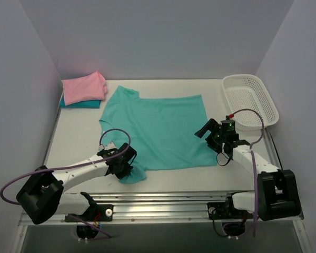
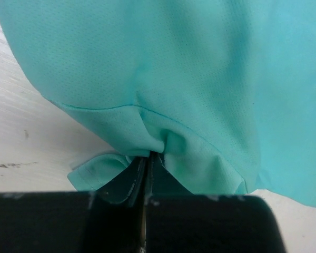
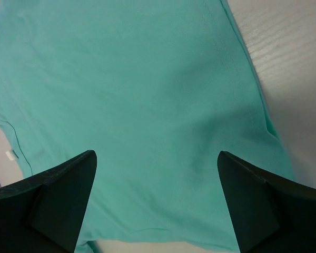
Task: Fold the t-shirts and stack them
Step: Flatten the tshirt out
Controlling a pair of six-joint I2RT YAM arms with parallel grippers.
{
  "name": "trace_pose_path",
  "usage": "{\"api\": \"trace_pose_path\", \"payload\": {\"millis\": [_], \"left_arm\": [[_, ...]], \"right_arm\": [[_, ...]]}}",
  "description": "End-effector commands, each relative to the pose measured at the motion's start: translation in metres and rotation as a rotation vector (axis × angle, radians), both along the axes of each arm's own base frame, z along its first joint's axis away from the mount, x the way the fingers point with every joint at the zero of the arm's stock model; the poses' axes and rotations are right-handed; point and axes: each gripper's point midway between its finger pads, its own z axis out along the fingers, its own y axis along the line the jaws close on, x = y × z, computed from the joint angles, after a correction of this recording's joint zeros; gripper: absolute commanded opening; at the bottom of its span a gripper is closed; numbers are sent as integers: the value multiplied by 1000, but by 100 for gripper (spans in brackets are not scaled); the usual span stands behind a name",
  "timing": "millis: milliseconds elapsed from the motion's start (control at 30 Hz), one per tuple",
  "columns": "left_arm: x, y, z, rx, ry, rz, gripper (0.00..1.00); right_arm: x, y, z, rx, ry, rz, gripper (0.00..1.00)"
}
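A teal-green t-shirt (image 1: 160, 130) lies spread flat in the middle of the table. My left gripper (image 1: 127, 167) is shut on its near left sleeve, and the cloth bunches at the fingertips in the left wrist view (image 2: 150, 154). My right gripper (image 1: 206, 129) is open and hovers above the shirt's right part; its wide-apart fingers (image 3: 63, 190) frame flat teal cloth (image 3: 147, 105). A folded pink t-shirt (image 1: 84, 88) lies on a folded darker teal-blue t-shirt (image 1: 80, 104) at the far left corner.
A white plastic mesh basket (image 1: 250, 100) stands at the far right of the table. Walls close in on the left, back and right. A metal rail (image 1: 163, 203) runs along the near edge.
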Motion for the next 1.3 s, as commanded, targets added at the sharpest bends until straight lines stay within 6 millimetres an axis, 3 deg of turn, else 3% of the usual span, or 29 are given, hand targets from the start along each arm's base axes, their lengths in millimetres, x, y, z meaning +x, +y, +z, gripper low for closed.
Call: {"api": "trace_pose_path", "payload": {"millis": [0,200,433,833,1033,1267], "left_arm": [[9,18,6,70,-83,14,2],[20,10,6,31,-145,-21,2],[43,-8,16,-12,-247,-64,2],[53,-13,21,-33,-313,-84,2],[50,-12,18,-42,-312,-83,2],[49,-8,20,-41,-322,-74,2]], "right_arm": [[-11,-15,21,-71,-18,-28,95],[-42,-31,41,-136,-13,-59,95],[-75,-19,12,-60,85,-33,95],[-110,-23,-25,-40,207,-96,95],[-118,-29,-32,-64,225,-113,95],[-113,-32,-46,-77,224,-138,93]]}}
